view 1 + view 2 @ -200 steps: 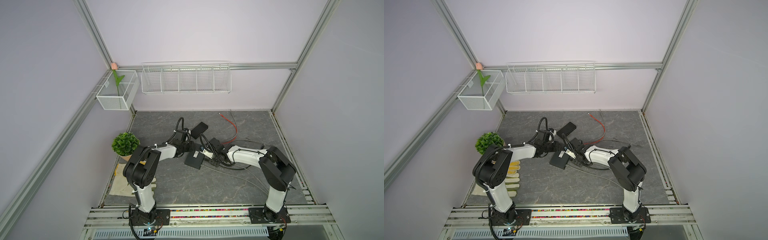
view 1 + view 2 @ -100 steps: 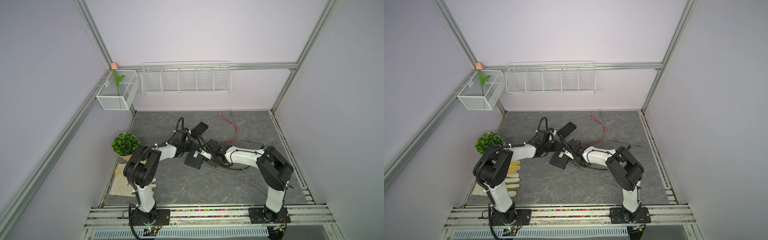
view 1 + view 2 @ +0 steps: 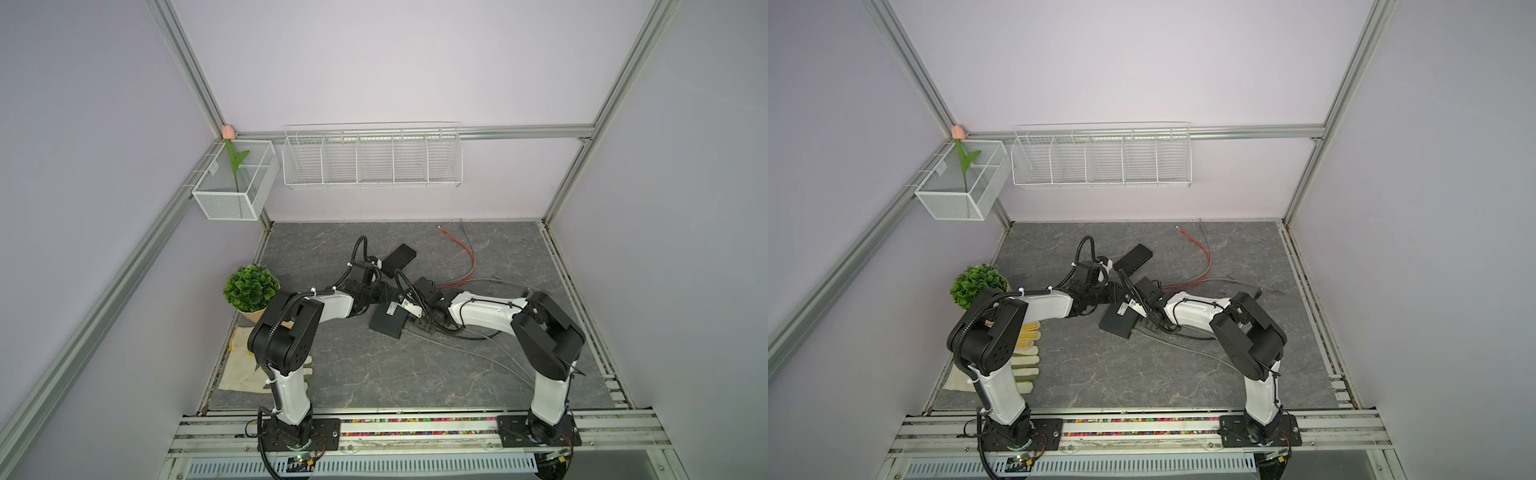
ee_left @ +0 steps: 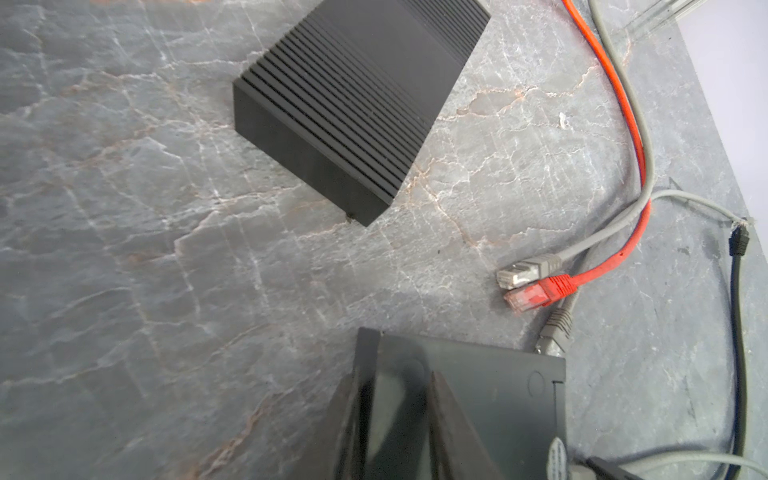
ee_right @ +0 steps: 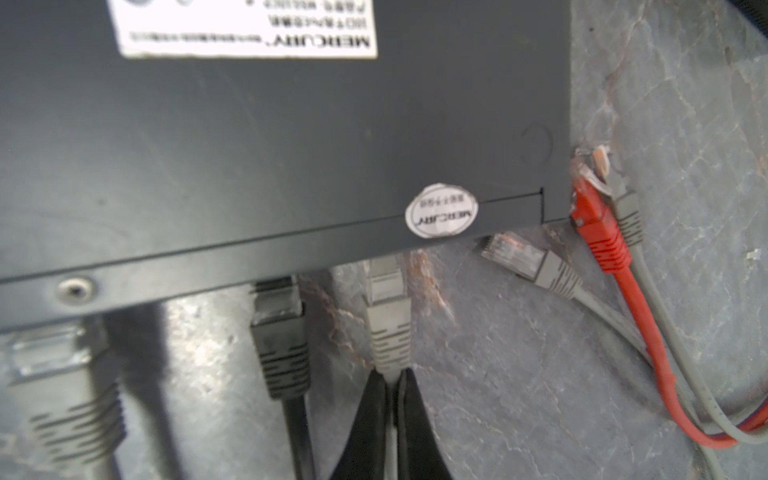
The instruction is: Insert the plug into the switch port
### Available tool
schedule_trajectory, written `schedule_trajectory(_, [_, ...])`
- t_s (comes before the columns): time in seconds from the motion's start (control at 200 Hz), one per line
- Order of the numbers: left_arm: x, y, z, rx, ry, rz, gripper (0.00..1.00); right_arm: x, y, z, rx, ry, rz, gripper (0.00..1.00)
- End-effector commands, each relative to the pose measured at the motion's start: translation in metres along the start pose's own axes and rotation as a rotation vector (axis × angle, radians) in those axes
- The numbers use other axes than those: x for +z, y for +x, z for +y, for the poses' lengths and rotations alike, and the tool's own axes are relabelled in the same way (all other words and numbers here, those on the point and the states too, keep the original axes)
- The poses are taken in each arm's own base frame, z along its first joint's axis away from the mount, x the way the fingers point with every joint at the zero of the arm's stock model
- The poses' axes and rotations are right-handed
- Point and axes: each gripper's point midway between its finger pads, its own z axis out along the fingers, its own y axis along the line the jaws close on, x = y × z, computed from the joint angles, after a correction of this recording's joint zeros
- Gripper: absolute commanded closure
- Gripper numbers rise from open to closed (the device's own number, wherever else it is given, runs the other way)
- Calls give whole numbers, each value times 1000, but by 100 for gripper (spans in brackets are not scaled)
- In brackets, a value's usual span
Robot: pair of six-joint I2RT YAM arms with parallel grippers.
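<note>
Lying label-up on the desk, the switch looks light enough to slide under a push. That is likely why the left jaws grip its edge away from the ports, set narrow on the casing as a brace. Its port side faces the right arm. There the grey plug points straight at a port, its nose under the casing lip, beside a black plug. The right jaws are pinched tight on the grey plug's tail, to hold it in line for the push.

Both top views bright, even, shadows faint. Right wrist view blurry: label on switch smeared, glare on desk. Left wrist view: left hand out of focus.
</note>
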Motion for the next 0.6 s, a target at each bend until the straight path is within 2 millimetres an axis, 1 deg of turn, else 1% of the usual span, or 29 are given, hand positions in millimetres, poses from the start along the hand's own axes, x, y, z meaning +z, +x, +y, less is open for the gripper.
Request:
schedule_trajectory(0.0, [6, 58, -11, -18, 43, 151, 72, -15, -56, 5, 27, -56, -223, 94])
schedule_trajectory(0.19, [5, 70, -9, -37, 45, 149, 72, -20, -64, 5, 44, -80, -264, 93])
schedule_trajectory(0.595, [6, 79, -13, -33, 50, 155, 73, -28, -80, -1, 72, -97, -342, 94])
